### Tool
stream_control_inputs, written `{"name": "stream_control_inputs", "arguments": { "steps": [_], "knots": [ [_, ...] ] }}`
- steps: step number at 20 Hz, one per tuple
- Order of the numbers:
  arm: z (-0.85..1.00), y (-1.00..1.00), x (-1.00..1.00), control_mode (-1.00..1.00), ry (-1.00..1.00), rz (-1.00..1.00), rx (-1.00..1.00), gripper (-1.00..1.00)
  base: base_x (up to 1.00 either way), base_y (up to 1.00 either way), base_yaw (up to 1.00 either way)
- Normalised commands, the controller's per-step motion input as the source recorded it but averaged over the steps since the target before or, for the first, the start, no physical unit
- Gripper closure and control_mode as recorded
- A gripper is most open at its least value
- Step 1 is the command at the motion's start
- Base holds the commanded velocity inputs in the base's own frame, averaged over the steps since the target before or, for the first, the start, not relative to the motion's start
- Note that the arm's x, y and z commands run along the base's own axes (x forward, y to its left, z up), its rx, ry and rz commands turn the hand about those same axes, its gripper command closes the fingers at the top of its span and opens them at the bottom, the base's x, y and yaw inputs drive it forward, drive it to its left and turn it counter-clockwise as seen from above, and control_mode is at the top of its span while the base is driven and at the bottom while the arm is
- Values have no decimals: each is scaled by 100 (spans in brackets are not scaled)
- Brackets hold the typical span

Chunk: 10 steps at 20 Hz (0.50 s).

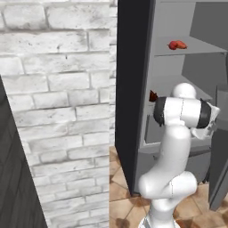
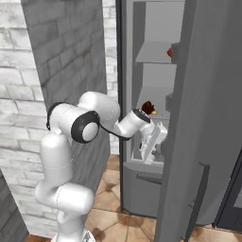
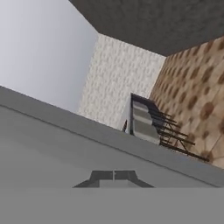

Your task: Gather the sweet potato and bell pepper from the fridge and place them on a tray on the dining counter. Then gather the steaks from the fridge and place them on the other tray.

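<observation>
The grey fridge (image 1: 178, 18) stands open, and its door (image 2: 208, 118) swings out at the right. A small bright red thing (image 1: 177, 44) lies on an upper shelf; I cannot tell whether it is the bell pepper or a steak. In the right base view its edge (image 2: 169, 52) peeks past the door. A darker red-brown item (image 1: 152, 95) sits on the middle shelf (image 2: 149, 108). My gripper (image 2: 159, 152) hangs low inside the fridge opening, below that item and apart from it. Its fingertips (image 3: 113, 175) are shut with nothing between them, over a grey fridge surface.
A white brick wall (image 1: 58, 111) runs along the left, with a dark panel (image 1: 131, 89) beside the fridge. The floor is brown tile (image 2: 113, 212). A grey drawer front (image 2: 142, 189) is below the hand. The hand view catches a metal-framed stool (image 3: 146, 124) on the tiles.
</observation>
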Motion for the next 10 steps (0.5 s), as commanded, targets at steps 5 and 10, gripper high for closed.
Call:
{"name": "stream_control_inputs", "arguments": {
  "steps": [5, 10],
  "knots": [
    [-73, -100, 24, -100, 3, 5, 37, 100, 0, 0, 0],
    [-96, -100, 41, -100, -1, 14, 46, 100, 0, 0, 0]
  ]
}}
